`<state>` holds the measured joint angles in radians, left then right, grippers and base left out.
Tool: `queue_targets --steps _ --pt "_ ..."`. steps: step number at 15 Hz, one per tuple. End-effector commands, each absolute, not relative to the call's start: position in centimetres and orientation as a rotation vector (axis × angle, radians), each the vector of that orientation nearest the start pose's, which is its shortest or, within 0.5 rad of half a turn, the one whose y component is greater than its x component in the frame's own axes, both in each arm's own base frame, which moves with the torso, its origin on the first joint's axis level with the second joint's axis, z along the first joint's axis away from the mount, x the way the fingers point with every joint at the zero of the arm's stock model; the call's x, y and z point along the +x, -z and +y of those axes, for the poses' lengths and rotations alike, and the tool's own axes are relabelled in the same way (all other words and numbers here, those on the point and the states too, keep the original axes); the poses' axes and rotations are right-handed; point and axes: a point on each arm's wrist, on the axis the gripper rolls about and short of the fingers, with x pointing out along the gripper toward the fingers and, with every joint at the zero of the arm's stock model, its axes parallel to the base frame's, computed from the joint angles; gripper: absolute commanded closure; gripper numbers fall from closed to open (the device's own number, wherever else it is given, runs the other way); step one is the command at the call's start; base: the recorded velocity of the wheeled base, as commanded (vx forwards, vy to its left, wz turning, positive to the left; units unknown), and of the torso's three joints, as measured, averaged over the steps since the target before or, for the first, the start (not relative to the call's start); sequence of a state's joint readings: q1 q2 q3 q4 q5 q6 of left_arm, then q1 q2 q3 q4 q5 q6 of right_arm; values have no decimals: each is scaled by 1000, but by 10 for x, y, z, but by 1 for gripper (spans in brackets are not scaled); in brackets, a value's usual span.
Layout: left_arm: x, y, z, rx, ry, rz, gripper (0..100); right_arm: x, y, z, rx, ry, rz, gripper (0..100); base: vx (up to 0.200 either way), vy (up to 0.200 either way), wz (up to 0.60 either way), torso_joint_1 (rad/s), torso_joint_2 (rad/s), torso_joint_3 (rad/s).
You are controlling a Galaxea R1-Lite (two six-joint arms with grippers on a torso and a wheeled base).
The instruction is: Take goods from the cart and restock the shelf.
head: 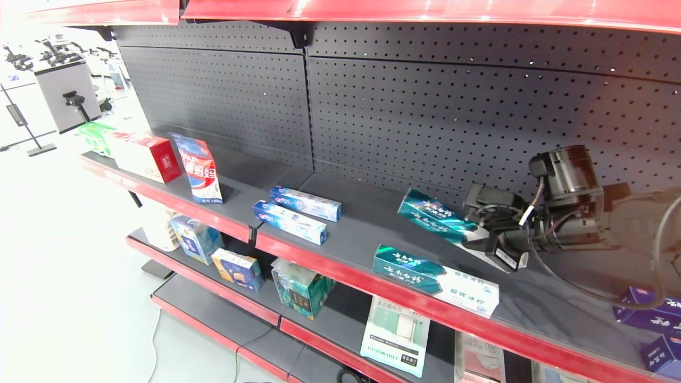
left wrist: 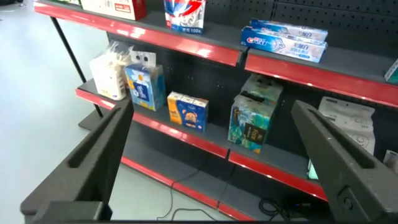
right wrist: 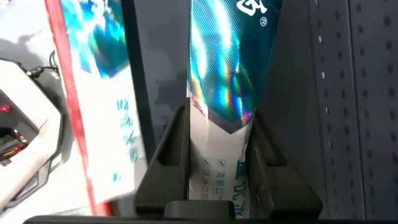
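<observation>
My right gripper is shut on the white end of a teal toothpaste box, held low over the dark middle shelf near the pegboard back. In the right wrist view the box runs out from between the fingers. I cannot tell if it touches the shelf. A matching teal and white box lies at the shelf's red front edge, seen beside the held one. My left gripper stands open with nothing in it, facing the lower shelves.
Two blue toothpaste boxes lie left of the held box. A red box and a pouch stand farther left. Blue boxes sit at the far right. Lower shelves hold several packs. Bare shelf lies between the blue and teal boxes.
</observation>
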<state>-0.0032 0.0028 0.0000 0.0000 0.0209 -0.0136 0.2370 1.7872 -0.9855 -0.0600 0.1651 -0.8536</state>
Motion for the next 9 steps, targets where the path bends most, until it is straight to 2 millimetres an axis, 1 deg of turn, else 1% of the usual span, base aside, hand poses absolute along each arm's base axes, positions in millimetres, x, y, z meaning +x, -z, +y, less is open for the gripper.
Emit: queue_targets --steps 1,4,6,9 --pt "-23 -76 1 -14 -18 3 0 321 -141 81 -841 -704 549 100 0 0 0 0 0 0" --pt "-23 -76 1 -14 -18 3 0 334 -137 82 -873 -711 541 100 0 0 0 0 0 0" --pt "-23 -76 1 -14 -18 3 0 341 -135 70 -891 -687 545 100 0 0 0 0 0 0" --pt "-23 -76 1 -14 -18 1 0 341 -131 54 -880 -656 584 100 0 0 0 0 0 0"
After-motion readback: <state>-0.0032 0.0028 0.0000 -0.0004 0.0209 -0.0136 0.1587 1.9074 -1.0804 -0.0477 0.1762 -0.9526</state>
